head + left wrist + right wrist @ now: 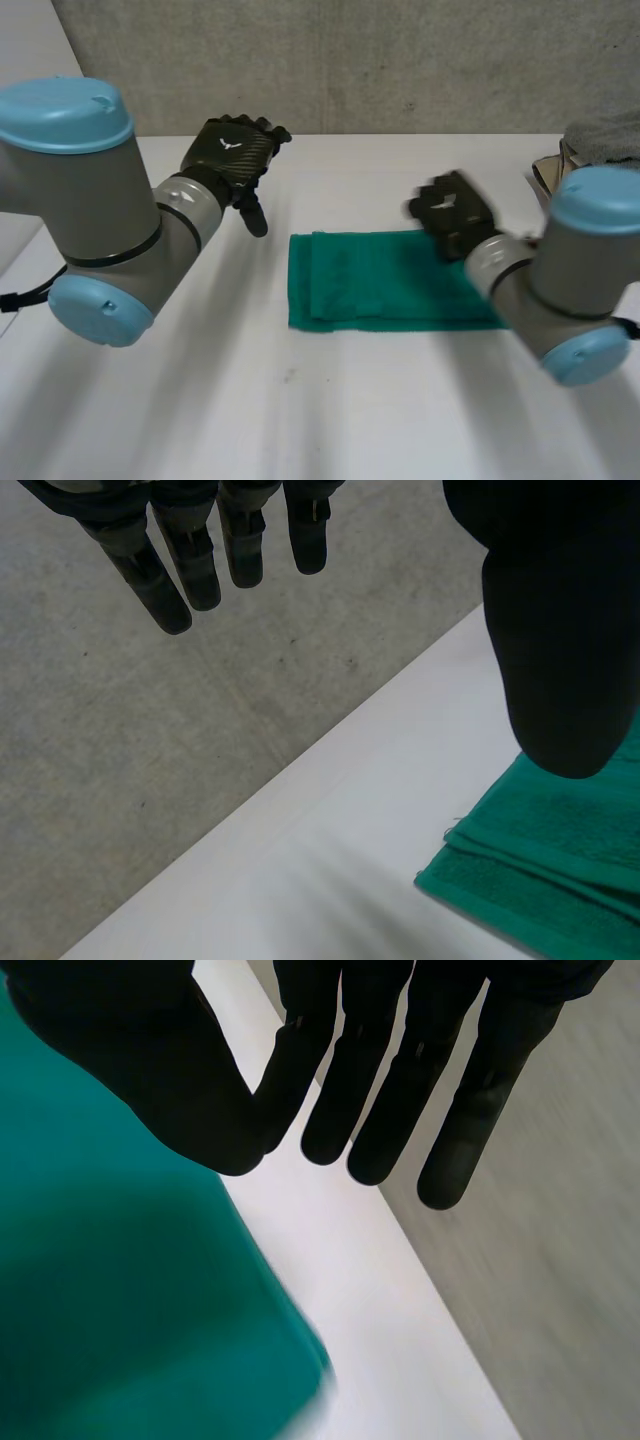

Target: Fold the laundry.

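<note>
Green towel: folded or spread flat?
Folded. The green towel lies as a rectangle on the table, with stacked layer edges at its end nearest the left hand.

The green towel [385,280] has its right end hidden behind the right arm [560,290]; a grey cloth [605,135] beyond that arm is cut off by the edge.

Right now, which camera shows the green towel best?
The head view: the green towel lies there nearly whole, folded flat on the white table, one end behind the right arm. The left wrist view gives one layered corner; the right wrist view gives one end, beside the right hand.
</note>
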Robot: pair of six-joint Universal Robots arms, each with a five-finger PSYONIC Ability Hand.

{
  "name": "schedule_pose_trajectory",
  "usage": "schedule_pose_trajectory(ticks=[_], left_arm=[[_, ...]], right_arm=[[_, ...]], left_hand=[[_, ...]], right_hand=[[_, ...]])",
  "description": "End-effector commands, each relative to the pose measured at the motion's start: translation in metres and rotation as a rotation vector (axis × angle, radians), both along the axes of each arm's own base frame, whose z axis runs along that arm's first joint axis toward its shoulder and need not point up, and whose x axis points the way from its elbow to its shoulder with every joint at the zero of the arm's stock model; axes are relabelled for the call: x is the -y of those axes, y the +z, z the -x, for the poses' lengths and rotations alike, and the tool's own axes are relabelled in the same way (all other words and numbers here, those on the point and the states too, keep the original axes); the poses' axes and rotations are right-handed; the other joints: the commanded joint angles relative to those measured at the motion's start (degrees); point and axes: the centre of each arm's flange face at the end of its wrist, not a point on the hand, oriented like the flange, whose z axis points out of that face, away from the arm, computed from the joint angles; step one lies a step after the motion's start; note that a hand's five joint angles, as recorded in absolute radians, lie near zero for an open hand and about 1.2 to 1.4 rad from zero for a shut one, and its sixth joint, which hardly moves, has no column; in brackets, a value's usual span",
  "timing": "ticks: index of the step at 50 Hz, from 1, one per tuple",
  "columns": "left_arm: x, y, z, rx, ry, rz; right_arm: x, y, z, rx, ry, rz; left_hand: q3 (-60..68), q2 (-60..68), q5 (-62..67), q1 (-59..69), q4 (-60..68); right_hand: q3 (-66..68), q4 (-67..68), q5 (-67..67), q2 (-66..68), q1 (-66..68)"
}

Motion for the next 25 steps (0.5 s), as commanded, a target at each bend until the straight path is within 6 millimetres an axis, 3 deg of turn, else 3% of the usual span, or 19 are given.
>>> schedule_pose_trajectory(ticks=[1, 4, 10, 13, 25], left_arm=[[0.0, -0.006, -0.01, -0.009, 0.02, -0.036], [-0.001, -0.009, -0.01, -0.016, 0.012, -0.051], [-0.002, -0.011, -0.005, -0.032, -0.015, -0.061], [-0.005, -0.012, -0.002, -0.032, -0.025, -0.06], [-0.008, -0.017, 0.004, -0.025, -0.035, -0.058]], right_arm=[[-0.045, -0.019, -0.048, 0.037, 0.238, -0.049], [-0.028, -0.014, -0.033, 0.13, 0.099, -0.104], [0.018, 0.011, 0.028, 0.452, -0.205, -0.245], [0.022, 0.011, 0.048, 0.51, -0.254, -0.339], [0.018, -0.022, 0.071, 0.342, -0.279, -0.428]], left_hand=[[-2.25, -2.03, -2.92, -0.95, -1.51], [-2.25, -2.03, -2.92, -0.95, -1.51], [-2.25, -2.03, -2.92, -0.95, -1.51], [-2.25, -2.03, -2.92, -0.95, -1.51], [-2.25, -2.03, -2.92, -0.95, -1.51]], right_hand=[[-57.89, -58.43, -57.64, -57.42, -55.83], [-57.89, -58.43, -57.64, -57.42, -55.83], [-57.89, -58.43, -57.64, -57.42, -55.83], [-57.89, -58.43, -57.64, -57.42, -55.83], [-57.89, -58.43, -57.64, -57.42, -55.83]])
